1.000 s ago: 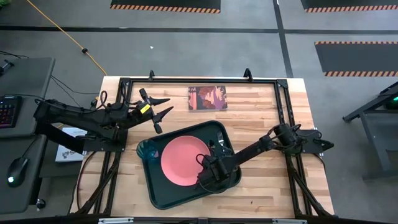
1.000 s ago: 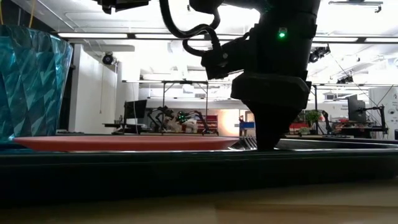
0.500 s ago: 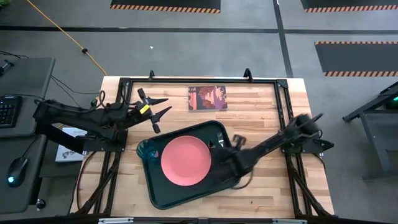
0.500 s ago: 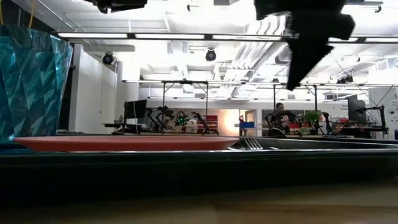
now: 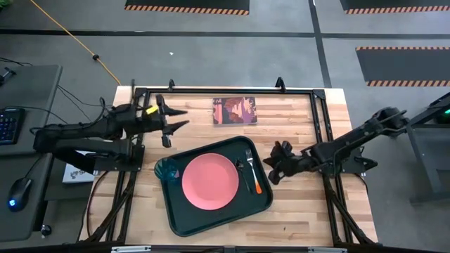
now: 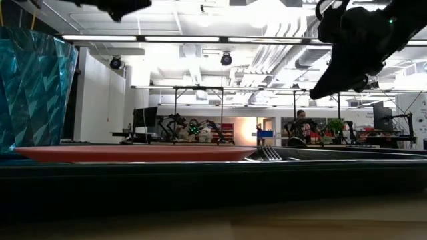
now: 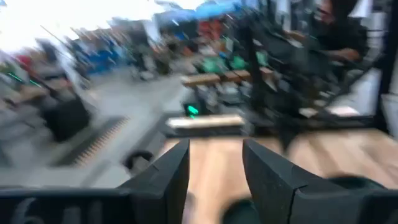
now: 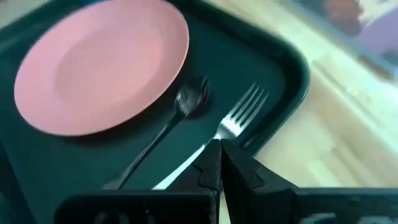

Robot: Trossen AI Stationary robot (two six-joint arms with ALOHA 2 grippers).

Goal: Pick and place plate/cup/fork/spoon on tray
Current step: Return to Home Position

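Note:
The dark green tray (image 5: pixel 184 219) lies mid-table. On it lie the pink plate (image 5: pixel 210 180), the teal cup (image 5: pixel 166 169) upright at its left corner, the dark spoon (image 5: pixel 244 173) and the orange-handled fork (image 5: pixel 254 176), side by side right of the plate. In the right wrist view the spoon's bowl (image 8: pixel 190 99) lies by the plate's rim (image 8: pixel 102 65), next to the fork's tines (image 8: pixel 244 111). My right gripper (image 5: pixel 271 169) is shut and empty, raised just off the tray's right edge. My left gripper (image 5: pixel 174 121) is open and empty above the table's far left.
A dark-red square picture (image 5: pixel 235 110) lies flat at the table's far edge. A black frame (image 5: pixel 320 119) runs round the tabletop. Bare wood shows right of the tray (image 5: pixel 295 204). In the low view the cup (image 6: pixel 33 93) stands large at the left.
My right gripper has risen off the tray and drawn back toward the table's right edge, uncovering the fork and spoon, which lie on the tray. My left gripper has shifted a little toward the table's far left corner.

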